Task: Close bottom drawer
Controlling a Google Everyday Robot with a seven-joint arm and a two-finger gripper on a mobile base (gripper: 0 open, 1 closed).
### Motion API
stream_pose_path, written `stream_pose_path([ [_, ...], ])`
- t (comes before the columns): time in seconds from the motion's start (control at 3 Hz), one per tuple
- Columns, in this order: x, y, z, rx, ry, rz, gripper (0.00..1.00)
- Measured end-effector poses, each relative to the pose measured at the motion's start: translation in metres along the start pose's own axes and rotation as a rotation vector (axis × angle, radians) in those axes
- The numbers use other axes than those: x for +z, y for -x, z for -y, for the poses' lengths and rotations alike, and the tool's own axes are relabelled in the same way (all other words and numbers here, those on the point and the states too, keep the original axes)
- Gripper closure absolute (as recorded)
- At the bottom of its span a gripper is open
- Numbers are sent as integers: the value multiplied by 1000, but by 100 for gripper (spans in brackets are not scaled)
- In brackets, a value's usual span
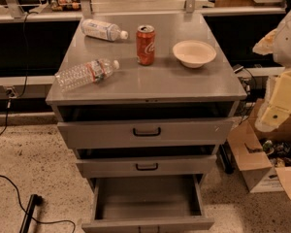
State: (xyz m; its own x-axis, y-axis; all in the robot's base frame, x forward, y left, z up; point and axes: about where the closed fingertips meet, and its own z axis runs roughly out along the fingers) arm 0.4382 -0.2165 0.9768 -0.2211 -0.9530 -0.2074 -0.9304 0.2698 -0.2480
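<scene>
The bottom drawer point(148, 203) is at the foot of the grey metal cabinet. It is pulled well out toward the near side, and its plain grey box is open to view with nothing inside. Its front panel runs along the lower edge of the picture, and the handle is mostly cut off there. Just above it, the middle drawer point(146, 166) stands slightly open and has a small black bar handle. Above that, the wider top drawer point(145, 131) is also out a little, leaving a dark gap under the counter point(184, 84). On the counter, a red soda can point(145, 44) stands upright near the middle, and a pale bowl point(194, 53) sits to its right. One clear plastic bottle point(86, 74) lies on its side at the near left. A second bottle point(103, 30) lies on its side at the far left. The end effector point(281, 103) is at the right edge of the scene, a pale shape below a white rounded arm part. It is well apart from the bottom drawer and touches none of the drawers. Whether it is spread or pressed together cannot be told. Below it, an open cardboard box point(252, 164) sits on the speckled floor point(34, 164) right of the cabinet. A black cable point(19, 193) trails across the floor at the near left.
</scene>
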Motion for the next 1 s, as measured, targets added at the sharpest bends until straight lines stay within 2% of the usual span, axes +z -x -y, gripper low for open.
stream_pose_path([
  [0.67,1,0,1,0,-20,9,0],
  [1.0,24,-9,-16,-17,-29,72,0],
])
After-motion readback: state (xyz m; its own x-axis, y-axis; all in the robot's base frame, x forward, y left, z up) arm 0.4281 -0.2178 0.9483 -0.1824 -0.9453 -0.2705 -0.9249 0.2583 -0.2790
